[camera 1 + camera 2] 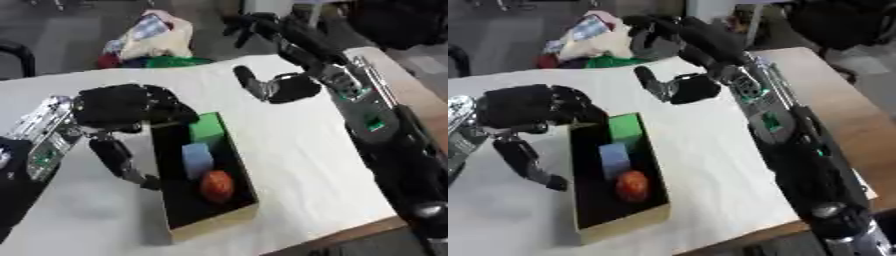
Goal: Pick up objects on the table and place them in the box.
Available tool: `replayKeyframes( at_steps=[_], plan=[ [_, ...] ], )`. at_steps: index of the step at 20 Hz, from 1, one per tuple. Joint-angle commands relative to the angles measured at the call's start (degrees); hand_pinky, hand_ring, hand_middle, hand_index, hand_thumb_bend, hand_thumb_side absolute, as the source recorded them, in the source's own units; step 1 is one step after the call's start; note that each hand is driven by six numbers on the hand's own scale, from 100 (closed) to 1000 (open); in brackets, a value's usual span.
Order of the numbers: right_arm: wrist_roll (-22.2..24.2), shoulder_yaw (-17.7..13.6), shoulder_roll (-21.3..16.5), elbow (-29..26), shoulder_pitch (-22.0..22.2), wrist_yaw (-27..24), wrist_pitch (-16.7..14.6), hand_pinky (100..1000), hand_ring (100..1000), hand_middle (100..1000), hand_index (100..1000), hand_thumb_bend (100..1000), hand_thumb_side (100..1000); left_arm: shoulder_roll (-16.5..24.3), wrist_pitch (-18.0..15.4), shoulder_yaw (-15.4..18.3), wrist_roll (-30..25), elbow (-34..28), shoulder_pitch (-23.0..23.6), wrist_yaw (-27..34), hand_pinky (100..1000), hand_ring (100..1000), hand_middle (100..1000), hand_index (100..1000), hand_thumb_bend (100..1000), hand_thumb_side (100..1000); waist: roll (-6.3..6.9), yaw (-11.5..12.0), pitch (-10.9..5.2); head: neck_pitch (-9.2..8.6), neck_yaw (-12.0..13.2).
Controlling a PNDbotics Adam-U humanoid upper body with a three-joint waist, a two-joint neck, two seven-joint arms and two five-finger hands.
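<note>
Black box (203, 220) holds green, blue, red objects in both views

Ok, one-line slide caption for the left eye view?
Box holds green block, pale blue block and red ball; left hand at its corner, right hand beyond.

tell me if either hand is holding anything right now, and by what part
Nothing is held. The left hand hangs open at the box's far left corner; the right hand is open above the table.

2 head-mounted eyes, steeply down and near, both over the same table (289, 165) and box (206, 220)
</note>
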Motion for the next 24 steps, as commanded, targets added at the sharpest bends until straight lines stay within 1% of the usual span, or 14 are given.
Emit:
replayKeyframes(
  at_steps=[1,4,7,8,10,12,14,15,16,19,24],
  plan=[
    [-0.3,-0.9,-1.5,-0.3,-0.7,0.3,0.2,809,690,796,1000,100,665,3.8,0.4,3.4,1.5,-2.3,0.7,2.6,812,757,798,1000,384,891,-0.09,0.3,-1.13,0.13,-0.2],
    [-0.5,-1.1,-1.5,-0.2,-0.5,0.4,0.4,808,688,796,1000,100,666,5.8,0.5,6.2,4.0,-4.2,3.7,5.2,797,735,767,998,263,883,-0.17,0.7,-1.08,0.08,-0.2],
    [-0.8,-1.3,-1.4,-0.2,-0.2,0.3,0.5,806,685,794,1000,100,667,7.1,1.1,9.2,6.7,-6.5,7.1,7.9,780,707,738,984,181,857,-0.33,1.3,-0.95,-0.1,-0.1],
    [-1.0,-1.5,-1.4,-0.2,0.0,0.3,0.6,806,684,793,1000,100,667,7.4,1.4,10.2,7.6,-7.4,8.3,8.8,774,700,733,982,168,848,-0.39,1.4,-0.88,-0.2,0.0],
    [-1.3,-1.7,-1.3,-0.3,0.3,0.4,0.8,804,682,792,1000,100,671,7.9,2.3,11.6,9.5,-9.2,10.4,10.7,765,688,720,976,109,863,-0.48,1.5,-0.78,-0.3,0.2],
    [-1.8,-2.1,-1.0,-0.5,0.9,0.4,1.2,801,677,789,1000,100,665,7.9,3.6,12.8,11.1,-10.4,12.6,12.6,754,674,707,970,100,882,-0.64,1.6,-0.75,-0.34,0.5],
    [-2.4,-2.6,-0.7,-0.8,1.6,0.4,1.5,797,674,787,1000,100,665,7.4,4.9,13.9,11.3,-11.5,14.3,14.4,746,665,698,966,100,893,-0.86,2.0,-0.71,-0.37,0.8],
    [-2.7,-2.9,-0.5,-1.0,2.0,0.4,1.8,796,674,786,1000,100,647,6.9,5.7,14.5,11.2,-12.0,15.0,15.3,740,658,692,963,100,889,-0.94,2.2,-0.64,-0.34,1.1],
    [-3.1,-3.1,-0.2,-1.2,2.5,0.4,2.1,795,674,784,1000,100,659,6.5,6.4,15.1,10.8,-12.5,15.7,16.2,738,655,688,961,100,887,-0.97,2.4,-0.59,-0.31,1.4],
    [-4.1,-3.8,0.3,-1.8,3.8,0.5,2.8,792,679,788,1000,100,643,4.5,8.8,16.7,9.2,-14.1,17.3,18.8,726,641,673,954,100,880,-1.08,2.7,-0.39,0.04,2.4],
    [-6.7,-5.2,1.1,-2.9,6.1,0.6,4.5,787,685,794,1000,100,629,1.8,12.4,18.1,5.4,-16.4,18.6,23.0,715,628,660,948,100,879,-1.23,3.7,-0.09,0.7,4.1]
  ],
)
